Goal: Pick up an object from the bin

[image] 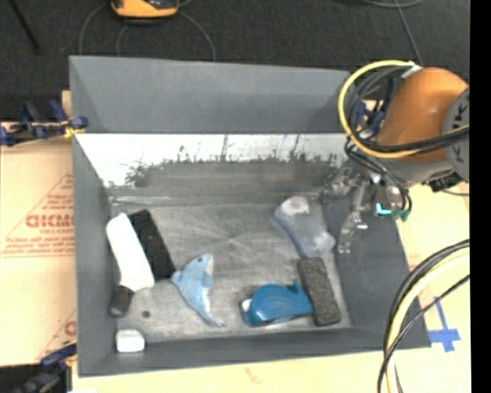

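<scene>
Eight loose things, well spread, on the floor of the bin (229, 105). The jaws hang low at the right wall, mid-depth; whether they are open or closed cannot be told, as the metal blends with the grey wall behind. Nothing visible between them. Nearest thing: a clear piece (300, 221), pale and see-through, just left of the jaws, right-rear of the floor. The likely pick, judging by position alone. It looks light, thin and glossy, probably film or a soft shell, so it should crush and slip under a pinch; the whitish upper lump seems the firmest hold, better than the limp lower tail. Its outline is hard to read against the floor, and its kind is uncertain. In front of it lies a grey pad (319, 291), touching a blue lump (272, 303) on its left. Farther left, a pale blue toy (198, 289), then a white bottle (128, 252) lying against a black block (153, 242). Two small bits, one dark and one white, front-left; too small to name. The orange cover (421, 109) and cables hide the wrist.
</scene>
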{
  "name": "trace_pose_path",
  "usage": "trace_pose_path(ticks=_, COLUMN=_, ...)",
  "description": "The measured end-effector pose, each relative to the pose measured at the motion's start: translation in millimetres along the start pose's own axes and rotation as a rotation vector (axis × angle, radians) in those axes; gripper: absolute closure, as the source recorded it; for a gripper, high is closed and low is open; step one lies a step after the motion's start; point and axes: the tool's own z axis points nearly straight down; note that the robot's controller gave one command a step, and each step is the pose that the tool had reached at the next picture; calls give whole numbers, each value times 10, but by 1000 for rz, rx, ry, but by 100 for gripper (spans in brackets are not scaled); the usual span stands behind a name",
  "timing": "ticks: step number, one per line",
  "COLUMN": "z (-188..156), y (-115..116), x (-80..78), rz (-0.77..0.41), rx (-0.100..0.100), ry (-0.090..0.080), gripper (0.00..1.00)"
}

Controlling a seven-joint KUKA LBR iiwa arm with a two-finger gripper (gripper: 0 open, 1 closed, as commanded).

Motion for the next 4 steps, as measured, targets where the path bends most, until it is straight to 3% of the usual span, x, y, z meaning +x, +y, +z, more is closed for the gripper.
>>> trace_pose_path(ticks=1, z=-43, y=2, x=-21, rz=-2, rx=2, ry=-8, gripper=0)
trace_pose_path(ticks=2, z=405, y=69, x=127, rz=-29, rx=3, ry=-14, gripper=0)
trace_pose_path(ticks=3, z=617, y=284, x=8, rz=-132, rx=5, ry=-27, gripper=100)
trace_pose_path(ticks=4, z=618, y=285, x=8, rz=-133, rx=6, ry=-27, gripper=100)
